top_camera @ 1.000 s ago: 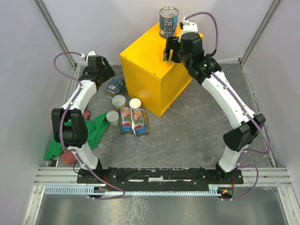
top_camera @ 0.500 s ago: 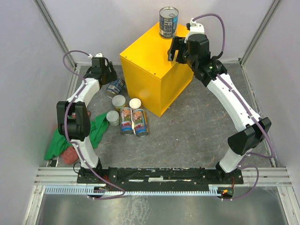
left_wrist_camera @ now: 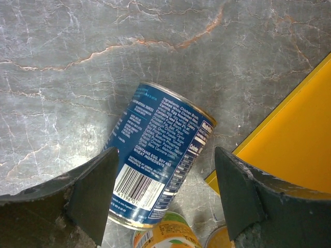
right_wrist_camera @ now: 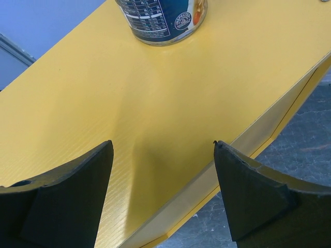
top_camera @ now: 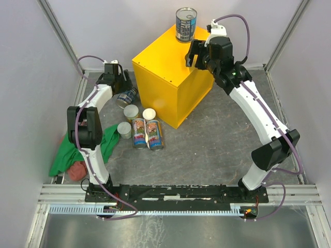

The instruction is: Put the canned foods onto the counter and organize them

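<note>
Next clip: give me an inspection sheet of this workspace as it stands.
Surface: grey stone-patterned floor, bearing the yellow counter.
Job's things: one blue can upright on the counter; second blue can on its side on the floor beside it; three small cans and two slim cans grouped on the floor.
Clutter: green cloth and a reddish lump at the floor's left edge.
Grippers: left gripper open over the lying can; right gripper open, empty, over the counter top.
Cables: purple cables looping at both wrists.
Surroundings: pale walls, metal frame.
</note>
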Robot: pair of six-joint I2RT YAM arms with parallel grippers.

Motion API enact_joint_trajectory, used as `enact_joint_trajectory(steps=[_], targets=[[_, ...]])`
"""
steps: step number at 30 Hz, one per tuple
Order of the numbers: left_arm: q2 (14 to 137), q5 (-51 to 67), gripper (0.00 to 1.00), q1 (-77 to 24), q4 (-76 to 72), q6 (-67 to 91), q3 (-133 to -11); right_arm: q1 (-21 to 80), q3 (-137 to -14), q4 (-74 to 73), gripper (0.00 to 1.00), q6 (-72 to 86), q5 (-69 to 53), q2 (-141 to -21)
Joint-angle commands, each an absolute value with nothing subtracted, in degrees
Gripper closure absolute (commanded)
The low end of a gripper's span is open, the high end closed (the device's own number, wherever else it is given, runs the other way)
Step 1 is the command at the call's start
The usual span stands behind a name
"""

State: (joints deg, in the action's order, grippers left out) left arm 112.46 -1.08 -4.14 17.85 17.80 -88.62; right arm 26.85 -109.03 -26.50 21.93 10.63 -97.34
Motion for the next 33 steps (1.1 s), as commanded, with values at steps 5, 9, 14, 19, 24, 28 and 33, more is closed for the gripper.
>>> enact_joint_trajectory(steps=[5,9,14,19,24,28,33], targets=[[115.13,-0.48,0.18,-5.06,21.08,13.71,-93.48,26.67,-109.81,-25.20,0.12,23.01,9.40,-93.66],[116.21,-0.81,0.17,-5.11,22.50,13.09,-94.07,26.67,-109.43,-25.14,0.11,23.17,9.06,-93.31],[117.62,-0.28,0.17,-5.25,24.22,13.76,-94.82,26.66,-109.07,-25.74,0.10,22.72,8.98,-92.45],[118.95,0.27,0.16,-5.61,25.99,15.06,-94.88,26.70,-108.93,-26.30,0.10,22.38,8.79,-92.15],[120.67,2.25,0.15,-5.96,28.37,16.29,-96.13,26.71,-110.46,-27.84,0.09,21.60,8.70,-92.86],[121.53,4.61,0.15,-6.01,30.08,17.15,-96.93,26.56,-110.77,-28.21,0.09,21.58,8.57,-93.59],[122.11,7.65,0.14,-6.02,30.92,18.09,-96.98,26.63,-110.75,-28.38,0.09,22.03,7.71,-94.17]])
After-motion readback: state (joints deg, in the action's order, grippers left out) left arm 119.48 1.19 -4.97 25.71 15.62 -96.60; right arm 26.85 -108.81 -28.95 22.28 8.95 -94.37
